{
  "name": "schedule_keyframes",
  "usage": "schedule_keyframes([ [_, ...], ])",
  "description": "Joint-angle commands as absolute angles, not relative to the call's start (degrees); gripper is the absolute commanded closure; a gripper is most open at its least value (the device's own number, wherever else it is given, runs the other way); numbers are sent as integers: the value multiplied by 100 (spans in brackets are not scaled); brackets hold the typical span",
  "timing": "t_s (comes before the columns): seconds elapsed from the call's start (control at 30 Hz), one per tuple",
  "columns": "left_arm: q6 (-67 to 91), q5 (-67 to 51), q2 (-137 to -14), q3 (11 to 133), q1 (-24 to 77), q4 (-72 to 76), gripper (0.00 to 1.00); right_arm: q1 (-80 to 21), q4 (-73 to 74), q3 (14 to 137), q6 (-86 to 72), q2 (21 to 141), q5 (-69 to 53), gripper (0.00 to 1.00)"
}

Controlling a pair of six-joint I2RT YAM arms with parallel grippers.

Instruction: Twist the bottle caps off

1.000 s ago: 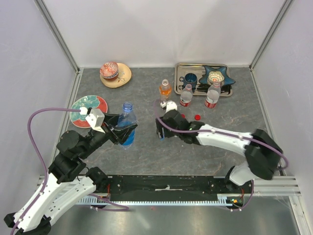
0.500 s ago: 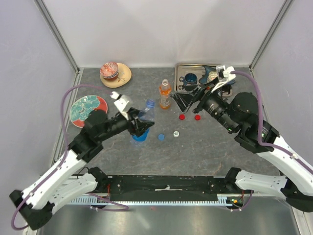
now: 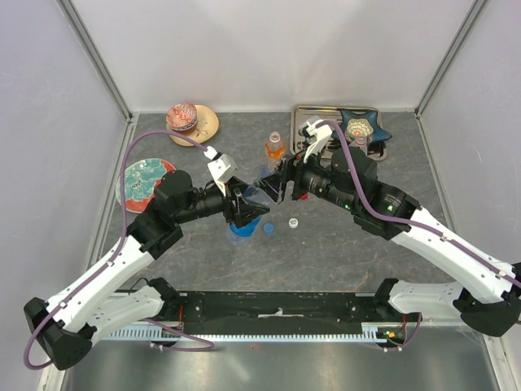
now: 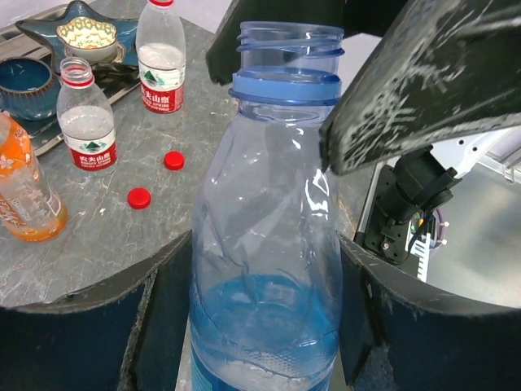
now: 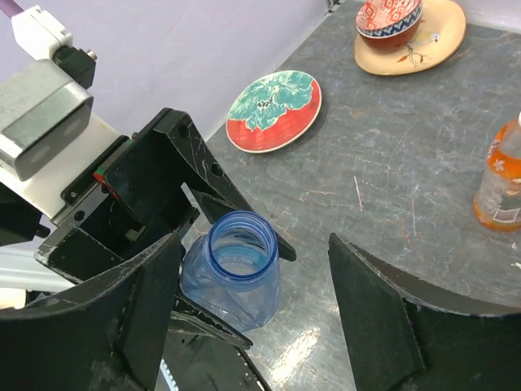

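- Floored with a grey, marbled tabletop (image 3: 342, 244), veined in lighter streaks.
- Closed at the back by a plain white wall panel (image 3: 269, 49).
- Flanked by a pale lilac left wall (image 3: 49, 98) and a matching right wall (image 3: 488, 81).
- Framed at the far corners by a slanting left aluminium post (image 3: 94, 57) and a right aluminium post (image 3: 451, 57).
- Edged at the near side by a black mounting strip (image 3: 277, 314), with brushed metal sheet (image 3: 285, 366) below.
- Lit softly and evenly, with weak shadows and no window in sight.

Blue bottle (image 4: 264, 244): I see it uncapped and tilted.
Blue cap (image 3: 268, 228): loose beside its base.
White cap (image 3: 293, 221): just right of that.
Red cap (image 4: 139, 197), second red cap (image 4: 173, 160): loose, near each other.
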State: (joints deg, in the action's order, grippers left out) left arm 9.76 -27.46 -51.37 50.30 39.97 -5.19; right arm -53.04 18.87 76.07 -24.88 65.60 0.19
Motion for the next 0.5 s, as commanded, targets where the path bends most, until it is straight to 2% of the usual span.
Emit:
schedule_keyframes([
  [0.0, 1046, -2944, -5054, 5221, 4025, -229, 31, -5309, 1582, 7532, -2619, 6574, -281, 23],
  [0.37, 1011, -2971, -4966, 5124, 4034, -193, 32, -5309, 1310, 7313, -2698, 6609, -439, 44],
  [0.47, 993, -2988, -4940, 5098, 4034, -202, 31, -5309, 1257, 7251, -2698, 6566, -422, 57],
])
